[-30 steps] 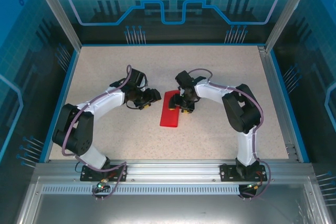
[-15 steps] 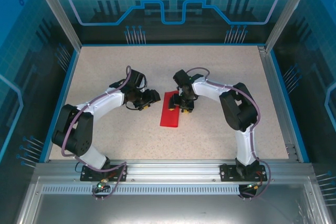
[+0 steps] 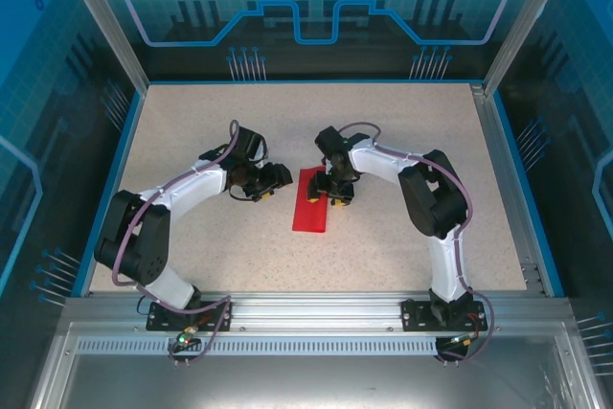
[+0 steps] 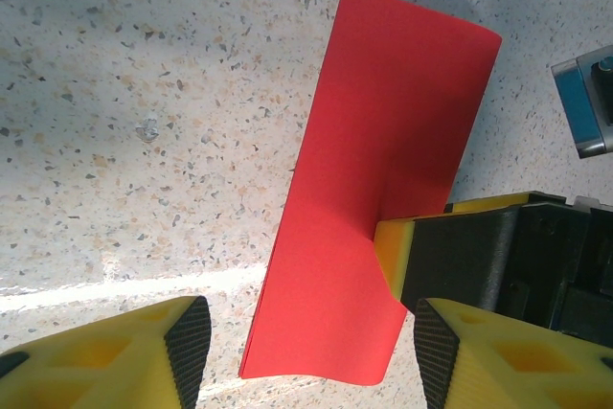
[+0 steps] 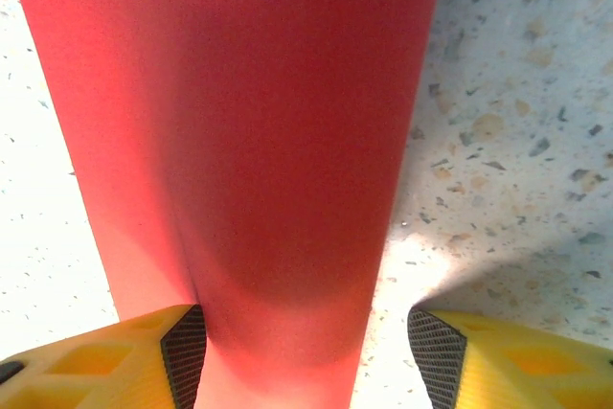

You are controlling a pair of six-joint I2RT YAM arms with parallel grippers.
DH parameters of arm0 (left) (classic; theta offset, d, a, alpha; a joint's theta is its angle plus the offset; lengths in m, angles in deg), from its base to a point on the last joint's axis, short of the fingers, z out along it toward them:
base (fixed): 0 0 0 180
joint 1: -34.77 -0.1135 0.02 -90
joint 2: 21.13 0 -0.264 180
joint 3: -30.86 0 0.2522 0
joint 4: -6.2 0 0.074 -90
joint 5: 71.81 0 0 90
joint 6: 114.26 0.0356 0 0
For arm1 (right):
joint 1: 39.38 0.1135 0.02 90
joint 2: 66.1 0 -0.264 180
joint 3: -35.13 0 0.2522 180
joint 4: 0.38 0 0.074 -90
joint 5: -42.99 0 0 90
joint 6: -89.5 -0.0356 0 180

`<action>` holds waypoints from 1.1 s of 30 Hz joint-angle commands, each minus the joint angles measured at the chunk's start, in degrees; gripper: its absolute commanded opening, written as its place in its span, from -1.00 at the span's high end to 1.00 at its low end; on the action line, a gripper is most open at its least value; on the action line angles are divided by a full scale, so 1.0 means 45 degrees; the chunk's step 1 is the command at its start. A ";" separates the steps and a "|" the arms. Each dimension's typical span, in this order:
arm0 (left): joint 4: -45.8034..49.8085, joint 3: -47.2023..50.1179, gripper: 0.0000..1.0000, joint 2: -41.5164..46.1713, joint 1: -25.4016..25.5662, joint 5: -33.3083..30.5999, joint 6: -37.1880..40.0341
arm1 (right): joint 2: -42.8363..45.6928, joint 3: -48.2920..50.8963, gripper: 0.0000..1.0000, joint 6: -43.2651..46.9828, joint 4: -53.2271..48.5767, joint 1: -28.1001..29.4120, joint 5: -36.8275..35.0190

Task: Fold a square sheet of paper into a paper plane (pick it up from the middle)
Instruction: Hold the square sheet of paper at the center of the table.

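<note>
So the square sheet of paper (image 3: 309,210) is lying mid-worktop (image 3: 402,122) between the two arms, already doubled over into a narrow strip. The right end effector (image 3: 329,194) sits over its far half with fingers apart, straddling one long edge of the strip, not clamped. One yellow finger (image 4: 391,246) touches the paper's face, inward from the long edge, which curls up a little there. The left end effector (image 3: 275,179) hangs just beside the strip, also spread, holding nothing. My guess: this stuff is featherlight, floppy, slides easily on the speckled surface, and keeps any stray crease. I'd take it gently at that lifted edge, mid-length.
</note>
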 commanded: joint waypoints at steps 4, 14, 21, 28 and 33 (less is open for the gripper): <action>0.0173 0.0138 -0.23 0.0081 -0.0057 0.0130 0.0035 | -0.0955 0.0403 -0.25 0.0095 -0.0761 -0.0115 -0.0898; 0.0158 0.0056 -0.22 0.0022 -0.0056 0.0266 0.0039 | -0.0933 0.0411 -0.23 0.0450 -0.0782 -0.0189 -0.0859; 0.0121 0.0100 -0.22 -0.0048 -0.0057 0.0340 0.0045 | -0.0987 0.0364 -0.21 0.0677 -0.0855 -0.0263 -0.0783; 0.0095 0.0068 -0.22 -0.0101 -0.0060 0.0401 0.0000 | -0.0902 0.0568 -0.26 -0.0136 -0.0442 -0.0252 -0.0622; 0.0056 0.0022 -0.21 -0.0202 -0.0072 0.0539 0.0004 | -0.0852 0.0624 -0.27 -0.0595 -0.0252 -0.0221 -0.0775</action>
